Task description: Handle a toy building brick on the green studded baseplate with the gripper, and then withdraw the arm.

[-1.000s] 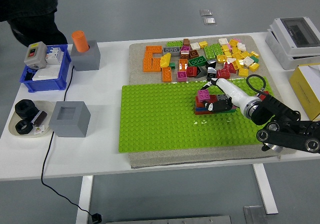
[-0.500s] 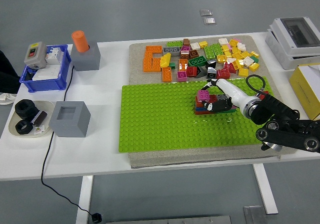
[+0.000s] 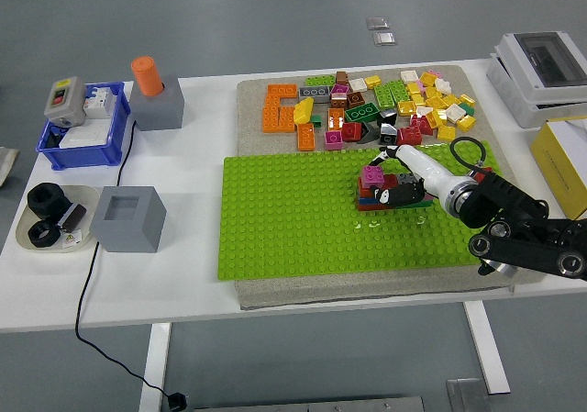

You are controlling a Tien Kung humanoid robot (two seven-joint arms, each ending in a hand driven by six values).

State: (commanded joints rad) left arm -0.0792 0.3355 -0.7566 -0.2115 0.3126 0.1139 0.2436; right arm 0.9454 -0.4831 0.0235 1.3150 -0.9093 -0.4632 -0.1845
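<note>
Reaching right hand (image 3: 396, 188) at brick cluster (image 3: 374, 190) — green baseplate (image 3: 293, 228)

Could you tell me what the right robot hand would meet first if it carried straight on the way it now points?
The right robot hand points left; it is already at the small stack of bricks on the green baseplate. Beyond the stack, bare studs.

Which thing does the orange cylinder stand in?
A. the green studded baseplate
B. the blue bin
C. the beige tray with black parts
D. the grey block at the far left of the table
D. The orange cylinder stands upright in the top of the grey block at the table's far left, beside the blue bin, well away from the green studded baseplate.
</note>
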